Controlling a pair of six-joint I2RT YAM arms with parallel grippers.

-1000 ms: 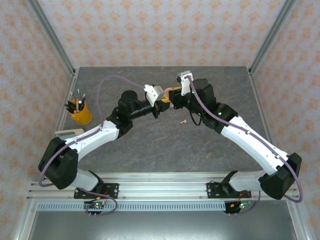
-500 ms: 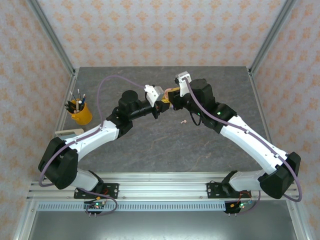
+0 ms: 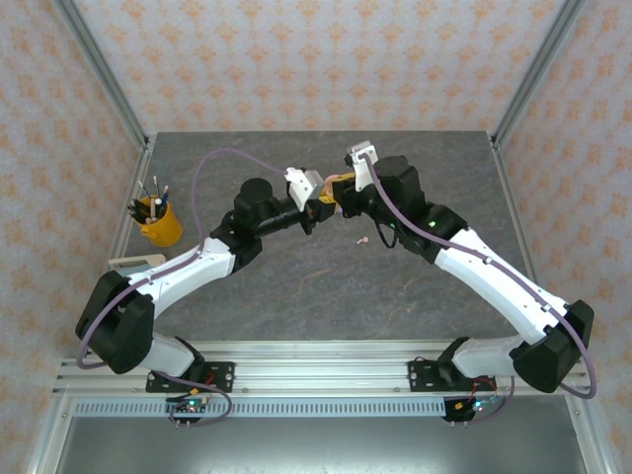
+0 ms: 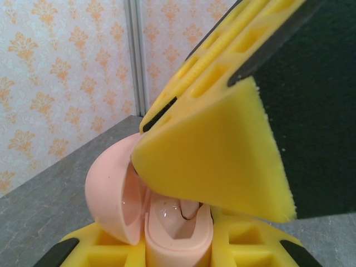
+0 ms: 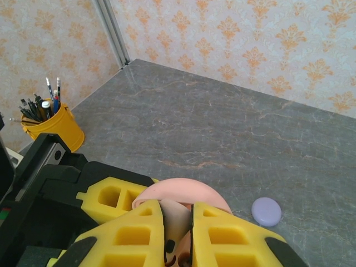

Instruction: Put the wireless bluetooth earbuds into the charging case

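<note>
An open pale pink charging case (image 4: pixel 119 194) stands upright between the yellow fingers of my left gripper (image 4: pixel 178 253), which is shut on its base. In the right wrist view the case (image 5: pixel 183 192) lies just beneath my right gripper (image 5: pixel 178 233), which is shut on a pale pink earbud (image 5: pixel 179 218) at the case's opening. An earbud tip (image 4: pixel 192 207) shows in the case's well, under the right gripper's finger (image 4: pixel 222 139). Both grippers meet mid-table, the left gripper (image 3: pixel 318 205) against the right gripper (image 3: pixel 341 197). Another small earbud (image 3: pixel 361 238) lies on the table beside them.
A lilac round case (image 5: pixel 266 211) lies shut on the grey table (image 3: pixel 296 286) to the right of the grippers. A yellow cup of pens (image 3: pixel 158 222) stands at the left edge. Patterned walls and metal posts enclose the table.
The right wrist has shifted slightly toward the left gripper. The left arm and the case have stayed still.
</note>
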